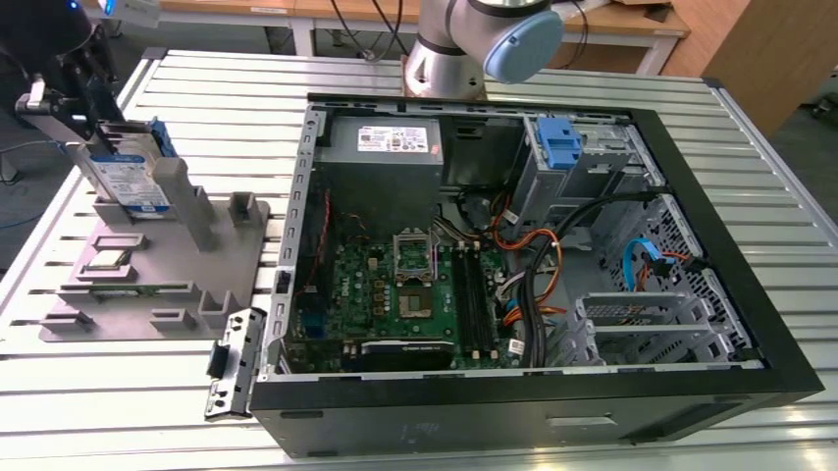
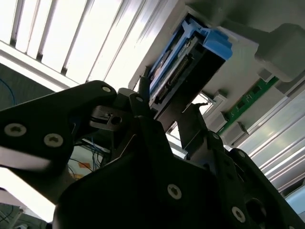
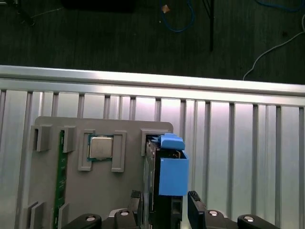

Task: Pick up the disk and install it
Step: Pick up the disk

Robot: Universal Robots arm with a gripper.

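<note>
I've got the disk (image 1: 131,177) (image 3: 164,167) standing on edge in a slot at the far corner of the grey fixture (image 1: 157,285) (image 3: 71,191), blue rail up, label facing along the fixture. The gripper (image 1: 89,106) (image 3: 164,204) sits right on that slot with one of the jaws on each side of the disk, though I cannot tell whether they press on it. The fixture lies on the slatted worktop (image 1: 223,88), just beside the open computer case (image 1: 733,294).
</note>
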